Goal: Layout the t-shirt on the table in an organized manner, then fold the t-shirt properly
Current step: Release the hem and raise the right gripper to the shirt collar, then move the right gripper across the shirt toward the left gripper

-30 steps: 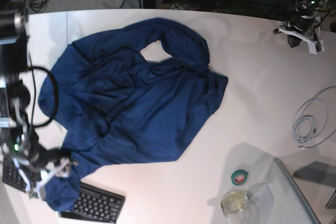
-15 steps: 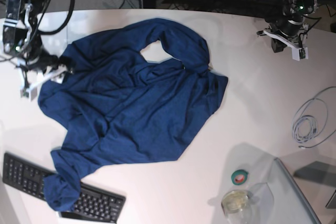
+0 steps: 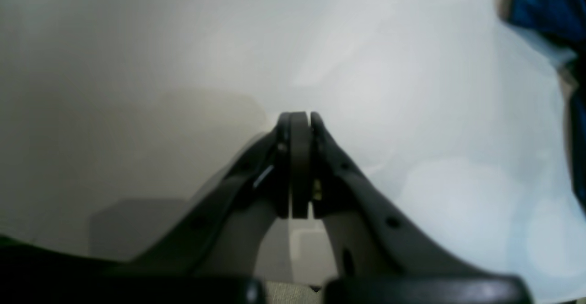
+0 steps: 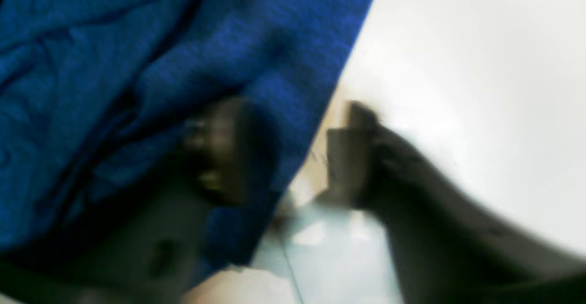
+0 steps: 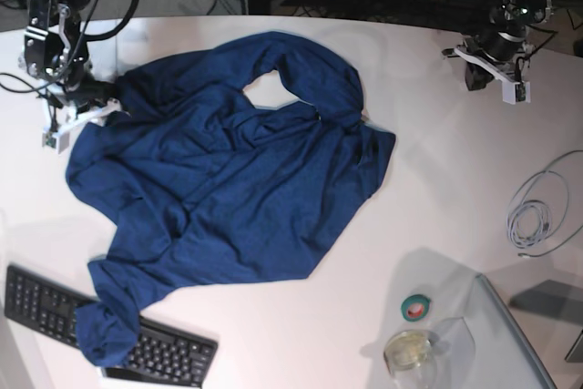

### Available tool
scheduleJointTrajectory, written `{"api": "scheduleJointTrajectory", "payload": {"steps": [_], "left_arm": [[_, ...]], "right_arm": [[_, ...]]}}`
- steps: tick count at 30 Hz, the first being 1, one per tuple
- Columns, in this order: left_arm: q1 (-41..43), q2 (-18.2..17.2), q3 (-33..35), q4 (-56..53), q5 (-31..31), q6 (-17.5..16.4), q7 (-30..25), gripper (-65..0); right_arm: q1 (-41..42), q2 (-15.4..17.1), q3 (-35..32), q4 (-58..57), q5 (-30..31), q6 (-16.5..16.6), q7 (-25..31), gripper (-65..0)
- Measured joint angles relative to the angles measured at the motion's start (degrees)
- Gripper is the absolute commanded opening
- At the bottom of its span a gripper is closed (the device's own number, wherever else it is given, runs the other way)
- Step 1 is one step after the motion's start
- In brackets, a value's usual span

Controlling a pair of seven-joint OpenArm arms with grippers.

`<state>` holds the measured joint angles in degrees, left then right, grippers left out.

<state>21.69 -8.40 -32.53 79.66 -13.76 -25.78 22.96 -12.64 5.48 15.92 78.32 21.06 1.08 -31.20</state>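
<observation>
Left wrist: left gripper (image 3: 300, 125) clenched, nothing between the jaws, over bare white table (image 3: 160, 66); only a blurred blue scrap of the shirt (image 3: 545, 2) shows, cut off at the top right.

Right wrist: heavily blurred. Right gripper (image 4: 288, 153) straddles the shirt's edge; jaws apart, grip can't be confirmed.

Base: shirt lies crumpled mid-table, soft and creased, its lower corner draped over the keyboard (image 5: 137, 348). Jar (image 5: 408, 350) holds something pale (can't identify). Tape roll (image 5: 417, 307) just beside it; coiled cable (image 5: 537, 216) at the right.
</observation>
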Motion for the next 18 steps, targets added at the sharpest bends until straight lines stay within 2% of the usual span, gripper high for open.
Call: {"api": "scheduleJointTrajectory", "payload": {"steps": [1,2,4,6,9,12,16,18], "left_arm": [[0.09,0.0,0.0,-0.02,0.0,0.0,-0.02,-65.0],[0.09,-0.02,0.0,-0.17,0.0,0.02,-0.02,-65.0],[0.07,0.0,0.0,-0.26,-0.02,0.0,-0.02,-65.0],[-0.13,0.04,0.11,-0.26,0.04,0.02,0.0,-65.0],[-0.48,-0.02,0.28,-0.26,0.04,0.0,0.0,-65.0],[-0.55,0.04,0.35,-0.28,0.02,0.0,0.0,-65.0],[-0.55,-0.04,0.35,-0.28,-0.02,0.02,-0.02,-65.0],[-0.55,-0.02,0.37,-0.28,-0.02,0.0,-0.02,-65.0]], "right_arm": [[-0.52,0.02,0.04,0.17,0.04,0.0,-0.04,-62.7],[-1.14,-0.04,0.11,0.35,0.76,0.02,0.2,-65.0],[-2.1,-0.26,1.44,1.18,1.33,0.42,-0.46,-63.0],[-3.52,-1.44,5.79,2.89,1.51,0.63,-2.51,-65.0],[-7.63,-0.92,10.4,5.9,0.63,0.39,-3.32,-64.7],[-10.03,-0.76,11.54,9.62,-0.02,-0.04,-3.52,-64.7],[-10.25,-2.91,14.47,12.96,1.27,0.24,-2.89,-64.5],[-10.58,-2.78,16.2,12.74,0.79,0.31,-3.45,-64.5]]}}
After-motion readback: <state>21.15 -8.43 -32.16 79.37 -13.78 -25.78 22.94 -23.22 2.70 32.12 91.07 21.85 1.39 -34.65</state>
